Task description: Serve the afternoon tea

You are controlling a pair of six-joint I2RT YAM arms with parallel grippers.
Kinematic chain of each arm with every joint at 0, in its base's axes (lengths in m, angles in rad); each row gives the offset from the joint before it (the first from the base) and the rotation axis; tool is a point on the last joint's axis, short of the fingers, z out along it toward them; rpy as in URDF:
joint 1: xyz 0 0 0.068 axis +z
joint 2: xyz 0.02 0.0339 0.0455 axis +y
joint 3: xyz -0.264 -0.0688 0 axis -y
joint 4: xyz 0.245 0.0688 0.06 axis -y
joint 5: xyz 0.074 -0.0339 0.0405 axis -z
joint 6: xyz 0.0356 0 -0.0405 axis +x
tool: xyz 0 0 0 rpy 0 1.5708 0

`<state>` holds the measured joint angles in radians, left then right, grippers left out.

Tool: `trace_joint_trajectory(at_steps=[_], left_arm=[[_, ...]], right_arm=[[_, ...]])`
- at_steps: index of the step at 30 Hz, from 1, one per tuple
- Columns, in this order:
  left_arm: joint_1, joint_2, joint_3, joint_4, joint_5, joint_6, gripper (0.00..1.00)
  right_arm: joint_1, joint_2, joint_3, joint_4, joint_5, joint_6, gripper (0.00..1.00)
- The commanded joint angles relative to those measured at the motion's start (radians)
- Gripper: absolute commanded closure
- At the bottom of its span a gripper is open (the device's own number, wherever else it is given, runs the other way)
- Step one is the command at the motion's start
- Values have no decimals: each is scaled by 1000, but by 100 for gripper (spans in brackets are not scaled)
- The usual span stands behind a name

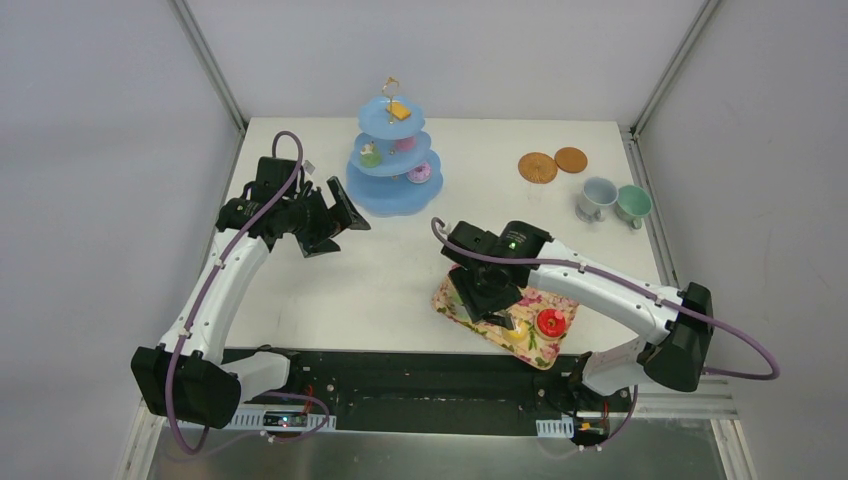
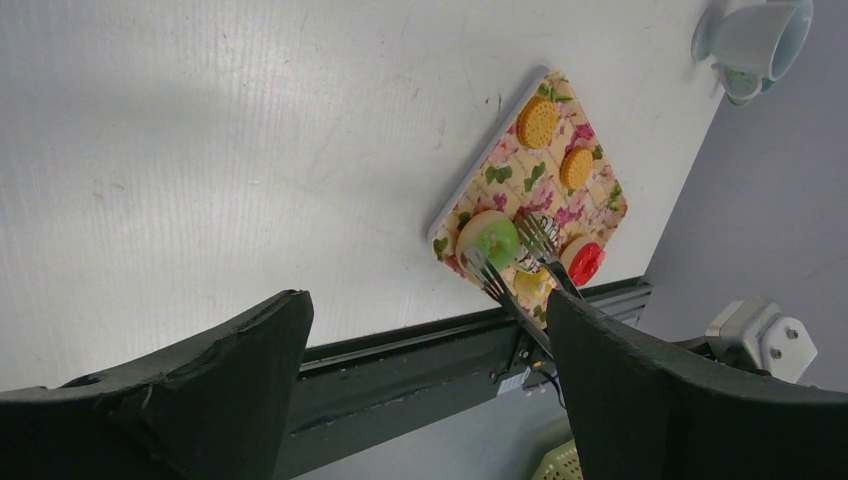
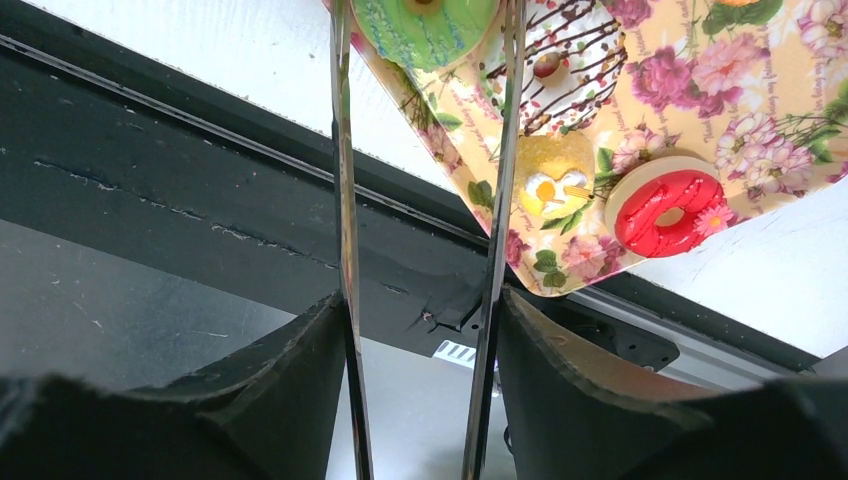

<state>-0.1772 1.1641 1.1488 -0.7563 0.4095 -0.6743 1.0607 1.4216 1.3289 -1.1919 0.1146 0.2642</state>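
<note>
My right gripper (image 3: 420,310) is part open, holding metal tongs (image 3: 497,215) over the flowered tray (image 1: 548,352). The two tong blades stand on either side of a green iced donut (image 3: 425,25), which also shows in the left wrist view (image 2: 490,237). Beside it on the tray lie a white chocolate-drizzled donut (image 3: 560,55), a yellow cupcake (image 3: 555,185), a red donut (image 3: 668,210) and two orange biscuits (image 2: 538,122). My left gripper (image 1: 345,215) is open and empty beside the blue tiered stand (image 1: 393,195), which holds several sweets.
Two brown woven coasters (image 1: 538,167) lie at the back right. Two cups (image 1: 598,197) stand near the right edge. The tray's corner hangs at the table's near edge, over the black base rail (image 3: 200,200).
</note>
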Motion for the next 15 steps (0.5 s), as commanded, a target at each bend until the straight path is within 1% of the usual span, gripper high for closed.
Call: trace_joint_trajectory(at_steps=[1, 9, 12, 15], left_arm=[[-2, -27, -6, 7, -5, -19, 9], [-2, -26, -6, 14, -5, -24, 9], [-2, -23, -4, 15, -5, -24, 9], [-2, -21, -3, 15, -5, -21, 9]], right_arm=[[10, 8, -4, -1, -6, -12, 43], [14, 13, -4, -3, -13, -19, 44], [15, 17, -3, -4, -18, -17, 46], [15, 16, 8, -9, -3, -9, 50]])
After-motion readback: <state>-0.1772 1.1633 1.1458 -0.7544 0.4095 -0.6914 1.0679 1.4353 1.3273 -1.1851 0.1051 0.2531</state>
